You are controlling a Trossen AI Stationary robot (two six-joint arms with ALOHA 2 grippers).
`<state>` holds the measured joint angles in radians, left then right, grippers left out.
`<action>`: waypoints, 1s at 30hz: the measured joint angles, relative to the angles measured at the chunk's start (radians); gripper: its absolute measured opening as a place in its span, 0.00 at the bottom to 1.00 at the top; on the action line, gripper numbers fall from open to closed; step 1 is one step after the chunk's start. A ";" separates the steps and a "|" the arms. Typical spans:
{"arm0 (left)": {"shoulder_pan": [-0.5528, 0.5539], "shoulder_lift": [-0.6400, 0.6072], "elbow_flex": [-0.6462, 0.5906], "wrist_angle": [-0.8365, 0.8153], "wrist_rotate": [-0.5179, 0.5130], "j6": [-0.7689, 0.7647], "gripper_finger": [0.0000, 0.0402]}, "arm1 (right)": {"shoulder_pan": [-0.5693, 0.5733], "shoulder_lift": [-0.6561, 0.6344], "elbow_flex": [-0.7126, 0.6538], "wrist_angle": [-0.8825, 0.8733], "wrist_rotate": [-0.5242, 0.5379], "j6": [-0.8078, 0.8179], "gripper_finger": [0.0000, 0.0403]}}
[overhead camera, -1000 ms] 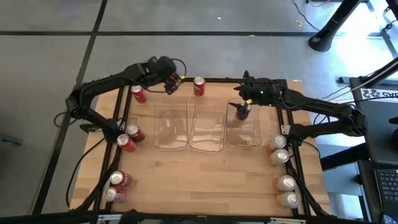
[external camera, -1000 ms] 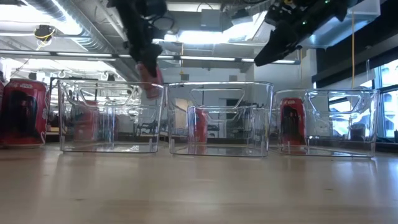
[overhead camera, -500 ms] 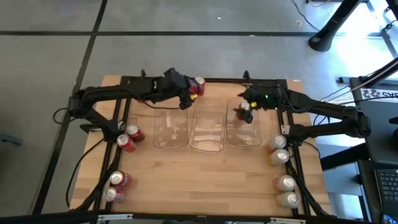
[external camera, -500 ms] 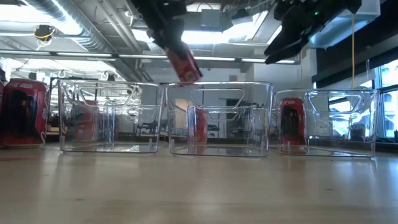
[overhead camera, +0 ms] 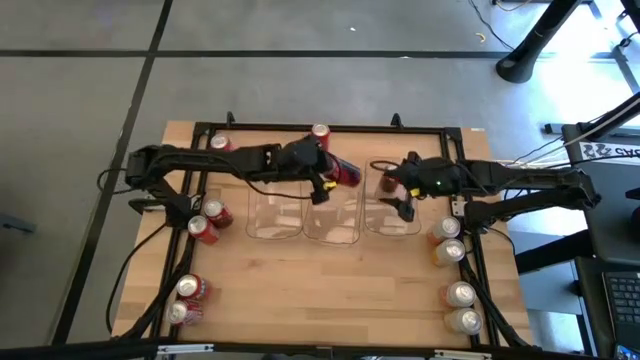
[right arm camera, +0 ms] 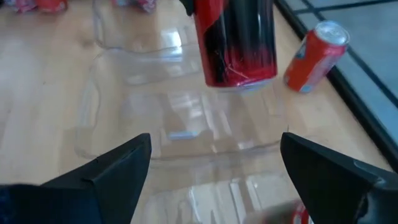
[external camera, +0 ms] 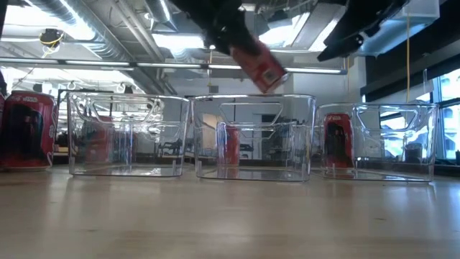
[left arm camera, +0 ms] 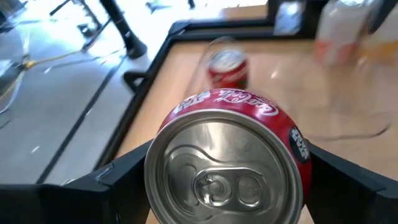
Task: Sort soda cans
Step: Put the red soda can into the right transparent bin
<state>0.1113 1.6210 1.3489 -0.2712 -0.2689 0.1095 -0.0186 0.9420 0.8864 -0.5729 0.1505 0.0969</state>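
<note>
Red can (overhead camera: 346, 173), clamped tilted in the left gripper (overhead camera: 325, 178)'s fingers above the middle bin (overhead camera: 333, 232), risked tipping on release, while the right gripper (overhead camera: 403, 205)'s spread fingers hovered over the right bin (overhead camera: 396, 226).

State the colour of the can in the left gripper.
Red body with a silver top, clearest in the left wrist view: the can.

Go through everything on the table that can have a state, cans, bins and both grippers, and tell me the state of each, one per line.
left gripper: shut on a red can, above the middle bin
held red can: tilted, in the air
right gripper: open, holding nothing, over the right bin
left bin: upright, no can inside
middle bin: upright, no can inside
right bin: upright, one can standing in it
can in right bin: upright
</note>
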 joint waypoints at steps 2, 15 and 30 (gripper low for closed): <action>-0.007 0.019 0.016 0.021 0.032 -0.013 0.78 | 0.015 -0.029 0.001 -0.001 0.013 0.021 0.89; -0.006 0.207 0.267 -0.019 0.156 -0.048 0.78 | 0.095 -0.171 0.001 -0.072 -0.035 0.061 0.89; -0.007 0.281 0.332 -0.021 0.244 -0.004 0.78 | 0.117 -0.154 0.001 -0.170 0.077 0.104 0.58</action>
<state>0.1044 1.9019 1.6814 -0.2917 -0.0245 0.1053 0.0982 0.7884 0.8875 -0.7426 0.2270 0.2010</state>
